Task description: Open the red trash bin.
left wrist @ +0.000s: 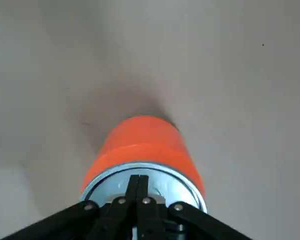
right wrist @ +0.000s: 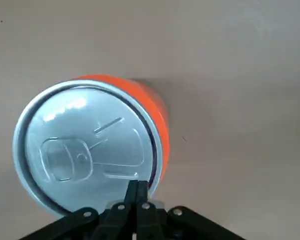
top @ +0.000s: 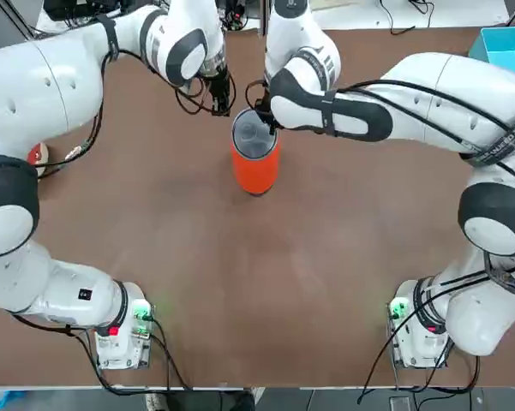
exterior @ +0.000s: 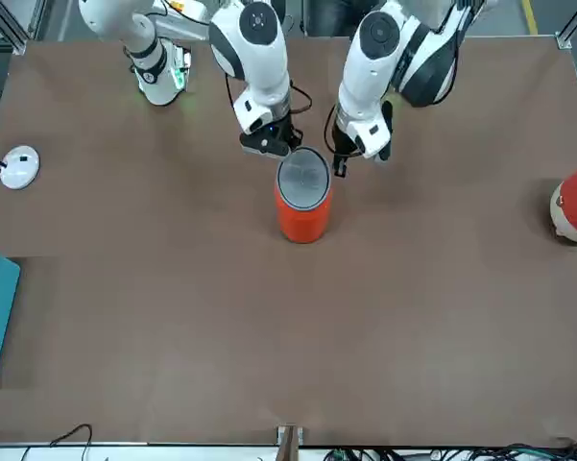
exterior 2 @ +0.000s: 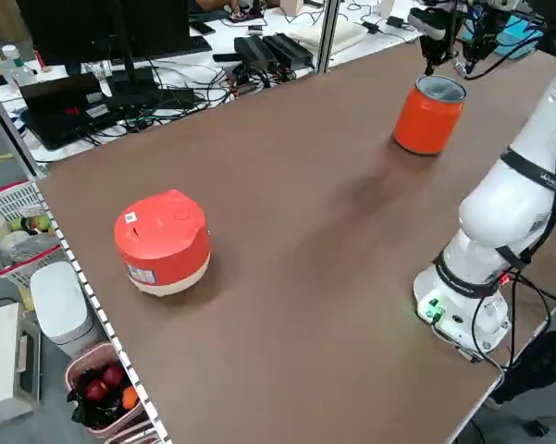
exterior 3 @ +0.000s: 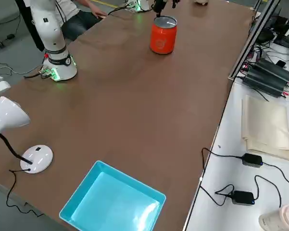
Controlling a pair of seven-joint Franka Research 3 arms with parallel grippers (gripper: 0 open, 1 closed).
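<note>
Red trash bin (top: 255, 167) upright, lid (right wrist: 87, 147) skyward, closed

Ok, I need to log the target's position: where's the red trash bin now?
In the top view the red trash bin stands upright mid-table toward the far edge, lid closed, between the left gripper and right gripper.

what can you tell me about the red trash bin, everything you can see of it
The red trash bin is a small orange-red cylinder shaped like a soda can, standing upright on the brown table toward its far middle. Its round silver-grey lid, embossed with a pull-tab pattern, looks metallic and lies shut and flat. Both grippers are at its top rim with fingers shut: the left gripper over one edge of the lid, the right gripper at another. Whether either touches it cannot be told.
</note>
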